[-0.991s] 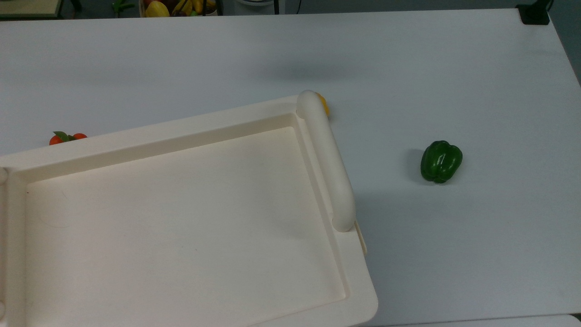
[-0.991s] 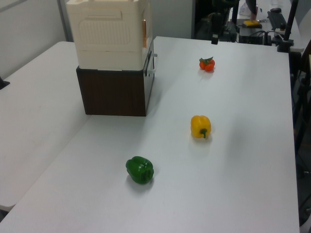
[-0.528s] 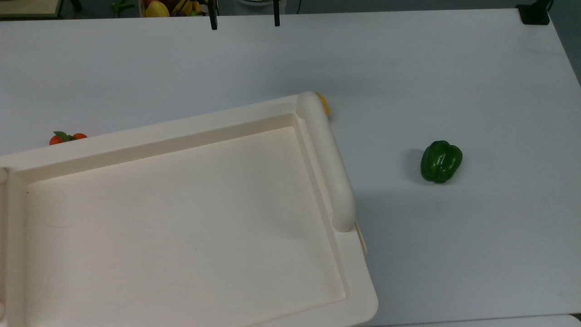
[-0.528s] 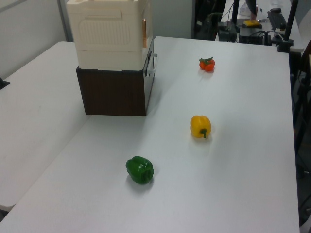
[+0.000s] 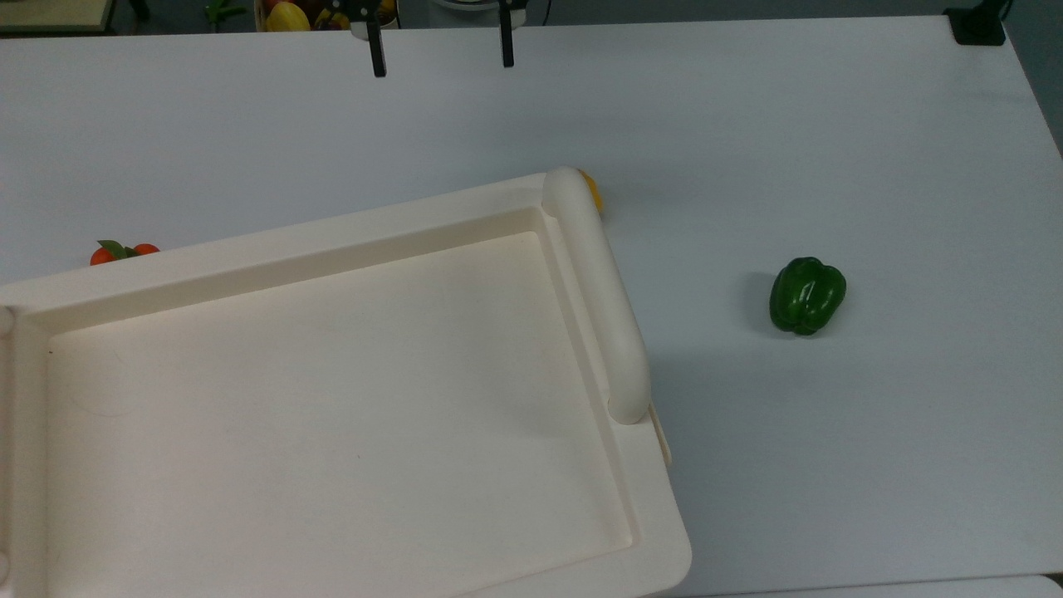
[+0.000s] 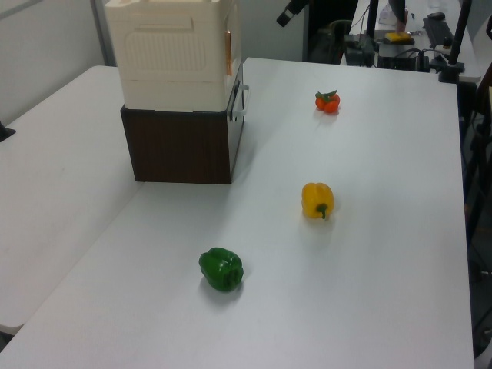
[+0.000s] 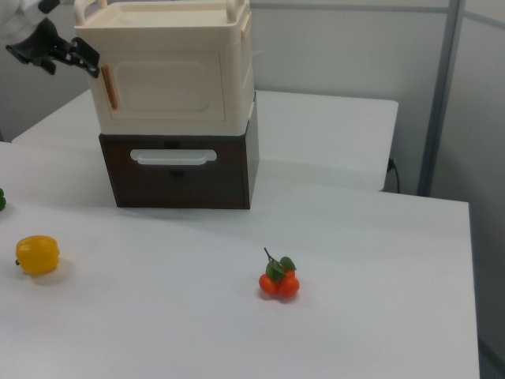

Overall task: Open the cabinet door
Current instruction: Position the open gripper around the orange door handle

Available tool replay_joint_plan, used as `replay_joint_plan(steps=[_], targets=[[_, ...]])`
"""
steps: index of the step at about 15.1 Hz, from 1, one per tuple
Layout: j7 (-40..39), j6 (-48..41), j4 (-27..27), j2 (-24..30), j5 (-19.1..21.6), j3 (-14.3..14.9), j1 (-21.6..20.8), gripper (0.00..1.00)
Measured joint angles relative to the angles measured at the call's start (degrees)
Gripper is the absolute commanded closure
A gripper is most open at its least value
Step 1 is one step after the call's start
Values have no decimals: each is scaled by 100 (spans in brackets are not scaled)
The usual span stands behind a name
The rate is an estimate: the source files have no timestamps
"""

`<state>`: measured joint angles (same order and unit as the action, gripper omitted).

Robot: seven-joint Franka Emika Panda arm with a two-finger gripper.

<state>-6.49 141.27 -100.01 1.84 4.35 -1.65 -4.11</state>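
Black fingers (spread apart) have risen toward the cabinet door, still closed; approach underway.

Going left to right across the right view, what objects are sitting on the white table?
Yellow bell pepper → cream cabinet on its dark brown drawer base → small orange fruits with green leaves.
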Motion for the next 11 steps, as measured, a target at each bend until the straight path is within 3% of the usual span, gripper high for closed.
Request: replay_joint_plan(steps=[4,11], targets=[[0,952,-215,-200,1,-2,-19,0],[0,2010,-225,-679,-13,-37,-52,34]])
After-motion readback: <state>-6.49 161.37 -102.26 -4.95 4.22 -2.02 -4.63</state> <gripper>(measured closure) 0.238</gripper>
